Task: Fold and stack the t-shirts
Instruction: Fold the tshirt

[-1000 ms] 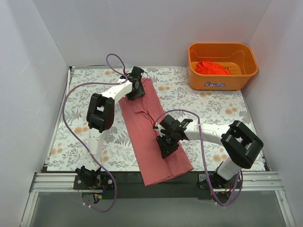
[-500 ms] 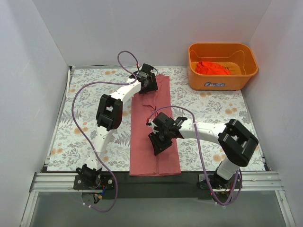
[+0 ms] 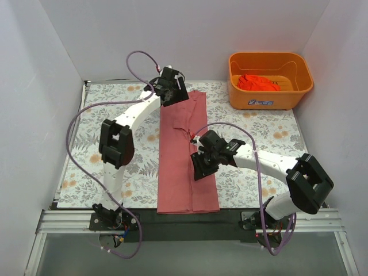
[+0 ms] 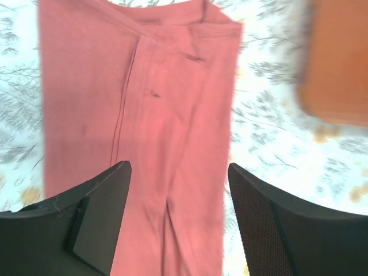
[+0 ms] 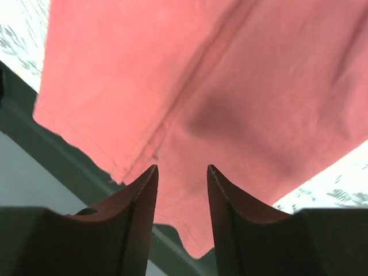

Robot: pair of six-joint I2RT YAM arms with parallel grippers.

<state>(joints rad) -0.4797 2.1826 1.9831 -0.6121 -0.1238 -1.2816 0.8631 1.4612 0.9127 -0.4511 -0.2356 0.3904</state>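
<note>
The dusty pink-red t-shirt [image 3: 178,149] lies folded into a long narrow strip down the middle of the table, its near end over the dark front edge. My left gripper [image 3: 171,92] is open high above the shirt's far left corner; in its wrist view [image 4: 178,167] the shirt [image 4: 172,103] lies flat below the spread fingers. My right gripper [image 3: 204,165] is open over the strip's right half; its wrist view [image 5: 182,168] shows the shirt [image 5: 230,69] between empty fingertips. The orange-red t-shirt [image 3: 259,82] lies crumpled in the basket.
The orange plastic basket [image 3: 270,100] stands at the far right corner, a blur in the left wrist view [image 4: 339,57]. The floral tablecloth [image 3: 259,126] covers the table. A dark strip and metal rail [image 3: 184,221] run along the near edge, also seen in the right wrist view [image 5: 63,158].
The shirt swung from slanted to straight along the table a second ago and has lain still since. My left gripper has risen off the far end; my right gripper has shifted right.
</note>
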